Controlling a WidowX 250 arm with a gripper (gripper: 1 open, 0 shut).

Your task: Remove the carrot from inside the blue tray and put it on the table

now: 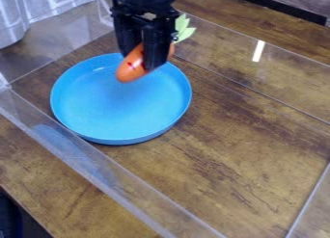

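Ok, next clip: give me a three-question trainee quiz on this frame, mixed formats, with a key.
1. True or false: the small orange toy carrot with the green leafy top lies flat on the floor of the round blue plastic tray.
2. Multiple choice: the black robot hand is over
A. the tray's far right rim area
B. the tray's near left rim
C. the bare dark wood-plank table at the right.
3. Fill in: the hand's fingers are closed on the ____.

Key
1. False: the hand holds the carrot above the tray.
2. A
3. carrot
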